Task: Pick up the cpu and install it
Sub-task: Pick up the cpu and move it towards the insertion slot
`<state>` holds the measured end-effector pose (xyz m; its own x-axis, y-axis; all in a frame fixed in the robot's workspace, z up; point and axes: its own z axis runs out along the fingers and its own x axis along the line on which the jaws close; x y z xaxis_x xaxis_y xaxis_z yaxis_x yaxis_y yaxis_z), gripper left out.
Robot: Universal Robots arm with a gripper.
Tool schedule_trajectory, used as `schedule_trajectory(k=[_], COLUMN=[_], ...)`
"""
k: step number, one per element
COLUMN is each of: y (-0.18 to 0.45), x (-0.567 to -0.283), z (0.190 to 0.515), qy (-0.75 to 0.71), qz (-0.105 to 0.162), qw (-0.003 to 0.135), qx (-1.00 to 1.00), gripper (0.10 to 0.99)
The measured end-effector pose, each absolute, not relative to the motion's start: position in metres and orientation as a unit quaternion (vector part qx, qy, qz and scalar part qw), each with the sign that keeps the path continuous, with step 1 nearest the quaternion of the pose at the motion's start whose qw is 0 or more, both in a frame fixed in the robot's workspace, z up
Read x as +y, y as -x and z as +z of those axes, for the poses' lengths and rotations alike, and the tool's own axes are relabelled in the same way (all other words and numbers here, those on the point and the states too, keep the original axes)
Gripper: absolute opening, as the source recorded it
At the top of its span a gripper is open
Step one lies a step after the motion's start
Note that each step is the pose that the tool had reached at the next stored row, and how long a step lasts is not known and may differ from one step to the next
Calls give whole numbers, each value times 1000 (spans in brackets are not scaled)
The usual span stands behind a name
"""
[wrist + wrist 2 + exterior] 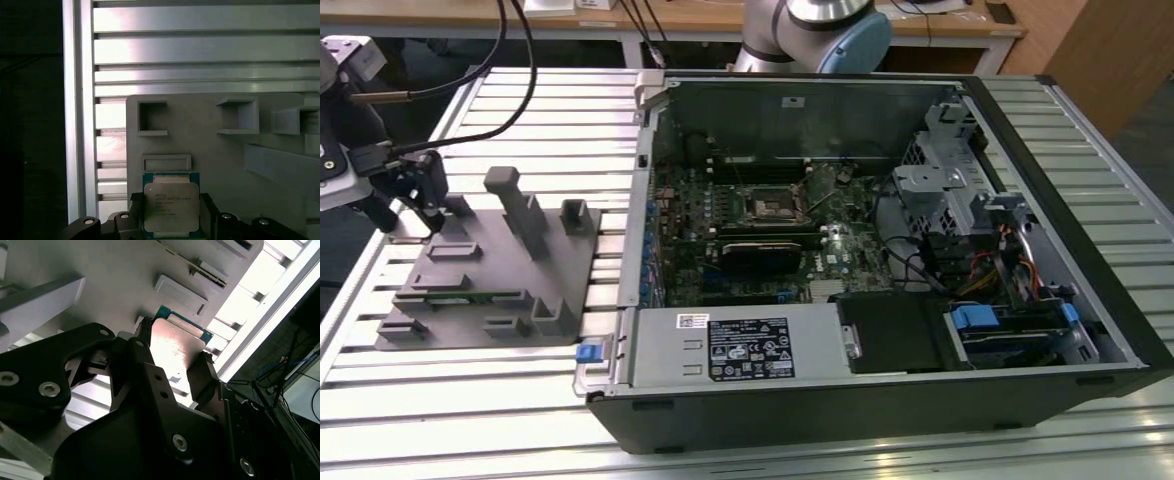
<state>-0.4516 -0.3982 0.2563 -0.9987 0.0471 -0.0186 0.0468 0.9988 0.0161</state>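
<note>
Slatted aluminium forms the desk [480,400], which spans the whole exterior view. A grey fixture [494,290] with posts and recesses lies on the exterior view's left. An open computer case [881,400] fills the centre and the exterior view's right, and its silver socket frame [771,205] sits in the middle of the board. The arm's base [814,35] stands at the top centre of that frame.

The end effector [414,215] hangs at the exterior view's upper left, over the fixture's far corner. In both wrist views its black fingers [207,212] are clenched on two opposite edges of the cpu [171,205], grasping it with the silver top showing and a green rim around it. In the second wrist view the cpu [175,352] sits just beside a shallow rectangular recess [180,292] of the fixture; it is clear of the fixture
</note>
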Motion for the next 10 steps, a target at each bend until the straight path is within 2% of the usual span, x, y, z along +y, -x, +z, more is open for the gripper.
schedule_trajectory(k=[10], y=[452], x=[-397], z=[262], qy=[-23], qz=[8], qw=[9], qx=[1000], gripper=[533])
